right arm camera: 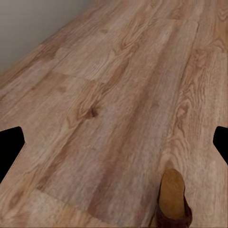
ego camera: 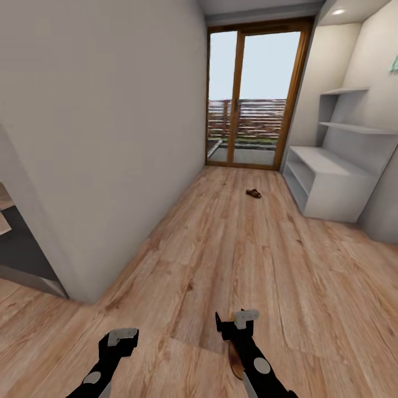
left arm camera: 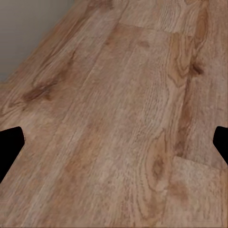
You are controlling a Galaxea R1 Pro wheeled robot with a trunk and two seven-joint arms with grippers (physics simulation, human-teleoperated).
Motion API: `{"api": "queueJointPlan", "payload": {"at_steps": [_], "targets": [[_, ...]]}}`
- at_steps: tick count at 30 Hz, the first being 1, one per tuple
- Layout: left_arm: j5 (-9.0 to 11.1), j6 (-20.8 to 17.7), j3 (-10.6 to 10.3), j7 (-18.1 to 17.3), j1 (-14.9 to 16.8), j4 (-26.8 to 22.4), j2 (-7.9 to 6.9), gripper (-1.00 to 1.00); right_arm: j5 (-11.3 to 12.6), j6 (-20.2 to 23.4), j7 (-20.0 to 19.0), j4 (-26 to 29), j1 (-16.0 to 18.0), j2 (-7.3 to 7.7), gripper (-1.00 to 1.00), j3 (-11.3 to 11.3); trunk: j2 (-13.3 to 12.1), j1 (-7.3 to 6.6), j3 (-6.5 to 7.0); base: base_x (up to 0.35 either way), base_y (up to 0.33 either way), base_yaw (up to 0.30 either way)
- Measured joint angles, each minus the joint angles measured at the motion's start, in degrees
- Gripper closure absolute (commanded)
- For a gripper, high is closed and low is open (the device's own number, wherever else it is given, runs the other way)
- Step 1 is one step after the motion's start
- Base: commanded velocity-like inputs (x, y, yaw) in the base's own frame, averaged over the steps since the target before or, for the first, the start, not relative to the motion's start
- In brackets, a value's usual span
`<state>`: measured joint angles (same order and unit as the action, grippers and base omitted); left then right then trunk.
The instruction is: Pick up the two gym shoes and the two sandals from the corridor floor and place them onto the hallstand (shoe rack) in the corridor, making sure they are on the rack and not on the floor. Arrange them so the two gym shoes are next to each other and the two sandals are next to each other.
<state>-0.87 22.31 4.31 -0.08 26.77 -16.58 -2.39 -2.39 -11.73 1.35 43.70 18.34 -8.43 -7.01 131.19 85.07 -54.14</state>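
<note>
One dark brown sandal point(ego camera: 254, 193) lies on the corridor floor point(ego camera: 221, 249) far ahead, a little left of the hallstand point(ego camera: 326, 182), a pale grey bench with open shelves on the right wall. The other sandal point(ego camera: 236, 358) lies on the floor close in, partly hidden under my right arm; the right wrist view shows its heel end point(right arm camera: 172, 197). My right gripper point(ego camera: 235, 323) hangs open just above and ahead of it, holding nothing. My left gripper point(ego camera: 119, 338) is open over bare planks point(left arm camera: 114, 118). The gym shoes are out of view.
A white wall point(ego camera: 110, 138) runs along the left, with a corner sticking out near my left arm. Glass balcony doors point(ego camera: 251, 94) close the corridor's far end. Floating shelves point(ego camera: 354, 110) hang above the hallstand.
</note>
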Motion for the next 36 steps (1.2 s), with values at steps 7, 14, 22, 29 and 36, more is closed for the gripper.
{"api": "queueJointPlan", "payload": {"at_steps": [7, 14, 22, 29, 36], "targets": [[0.0, 0.0, 0.0, 0.0, 0.0, 0.0, 0.0, -1.0, 0.0, 0.0, 0.0, 0.0, 0.0, 0.0, -1.0, 0.0, 0.0, 0.0, 0.0, 0.233, 0.249, 0.0], [0.0, 0.0, 0.0, 0.0, 0.0, 0.0, 0.0, -1.0, 0.0, 0.0, 0.0, 0.0, 0.0, 0.0, -1.0, 0.0, 0.0, 0.0, 0.0, 0.233, 0.249, 0.0], [0.0, 0.0, 0.1, 0.0, 0.0, 0.0, 0.0, -1.0, 0.0, 0.0, 0.0, 0.0, 0.0, 0.0, -1.0, 0.0, 0.0, 0.0, 0.0, 0.233, 0.249, 0.0], [0.0, 0.0, 0.1, 0.0, 0.0, 0.0, 0.0, -1.0, 0.0, 0.0, 0.0, 0.0, 0.0, 0.0, -1.0, 0.0, 0.0, 0.0, 0.0, 0.233, 0.249, 0.0], [0.0, 0.0, 0.1, 0.0, 0.0, 0.0, 0.0, -1.0, 0.0, 0.0, 0.0, 0.0, 0.0, 0.0, -1.0, 0.0, 0.0, 0.0, 0.0, 0.233, 0.249, 0.0]]}}
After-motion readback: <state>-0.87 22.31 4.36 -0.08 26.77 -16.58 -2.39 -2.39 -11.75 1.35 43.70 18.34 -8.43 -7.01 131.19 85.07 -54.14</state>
